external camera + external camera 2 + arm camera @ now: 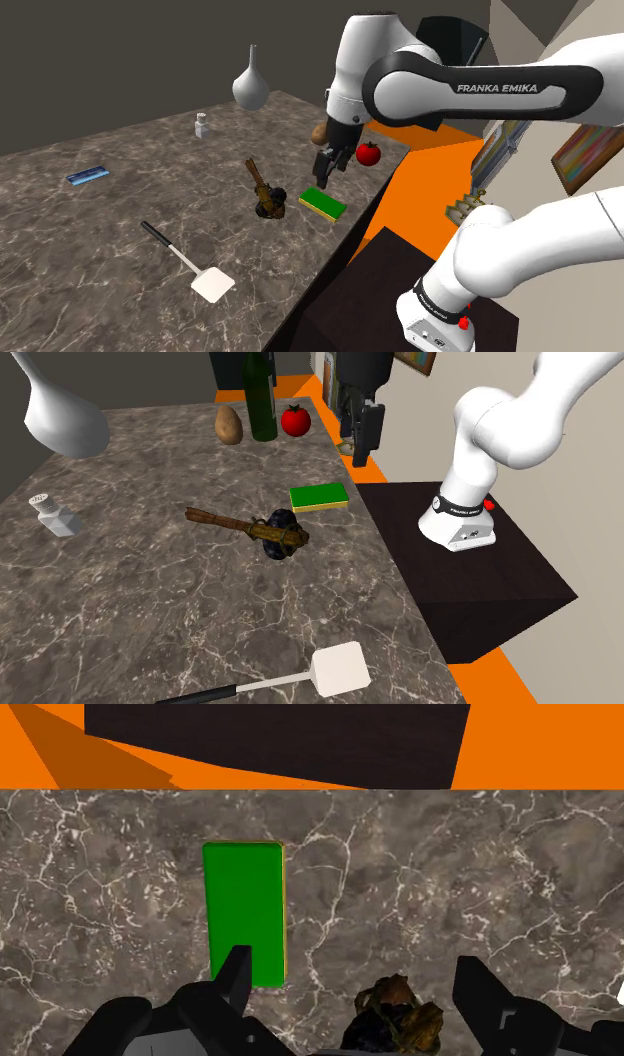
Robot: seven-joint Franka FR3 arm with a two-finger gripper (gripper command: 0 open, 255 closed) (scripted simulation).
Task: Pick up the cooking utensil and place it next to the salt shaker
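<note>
The cooking utensil is a spatula (192,268) (338,668) with a white blade and a thin black handle. It lies flat near the marble counter's front edge, far from my gripper. The small pale salt shaker (202,124) (54,516) stands upright toward the back of the counter. My gripper (323,178) (363,452) (352,962) hovers open above the counter's edge, over a green sponge (322,203) (319,498) (244,909), with nothing between its fingers.
A brown ornate stick-like object (264,192) (255,532) (395,1014) lies beside the sponge. A tomato (368,153) (294,420), potato (230,424) and dark bottle (262,397) stand at the counter's end. A grey vase (250,85) and a blue flat item (88,175) sit further back.
</note>
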